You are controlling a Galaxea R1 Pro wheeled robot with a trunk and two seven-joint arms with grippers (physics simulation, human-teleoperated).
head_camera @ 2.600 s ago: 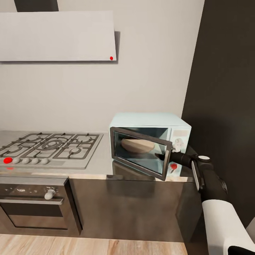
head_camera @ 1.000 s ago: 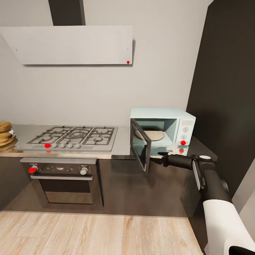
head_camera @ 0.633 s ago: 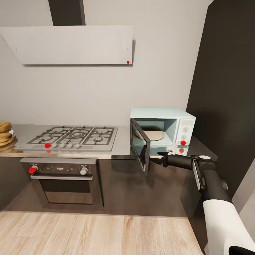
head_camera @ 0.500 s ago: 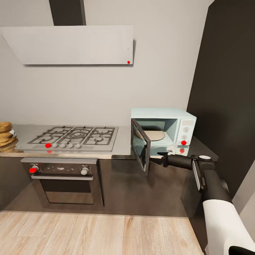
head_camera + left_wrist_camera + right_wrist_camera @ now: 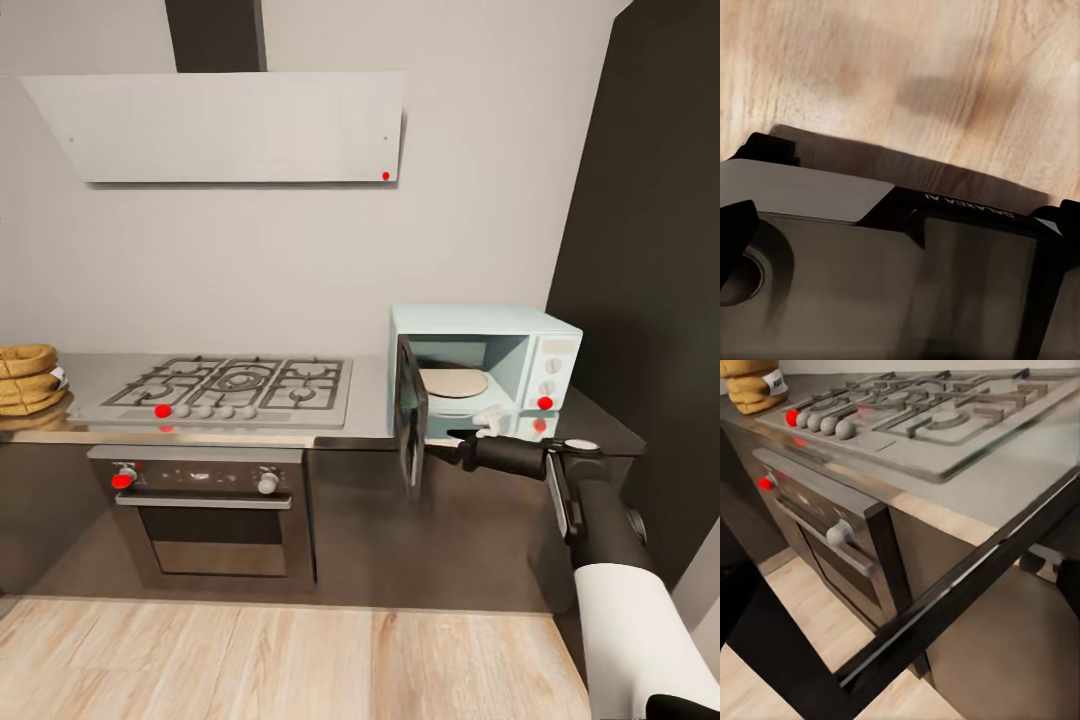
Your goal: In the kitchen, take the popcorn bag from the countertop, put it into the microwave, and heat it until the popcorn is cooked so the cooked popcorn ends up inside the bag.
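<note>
Pale grey wall behind, dark tall cabinet panel at the right, light wood floor below. Long grey counter on dark cabinets, carrying a gas hob with a row of knobs, one of them red. White slanted hood above the hob, small red dot at its lower right corner. Built-in oven under the hob, with one red and one pale knob.

Mint-blue microwave at the counter's right end, door swung wide open and jutting out past the counter edge, seen nearly edge-on. Inside, only a tan round turntable. Popcorn bag well apart from it, tan and crumpled, at the far left end of the counter beside the hob; also at the corner of the right wrist view, with a small label on its side.

Right gripper stretched out at the open door's outer edge, just below the microwave's opening; cannot tell whether the fingers are closed on the door or parted. Dark door frame crossing the right wrist view diagonally, blocking much of it. Left wrist view: robot body panels over wood floor; cannot tell the left fingers' state.
</note>
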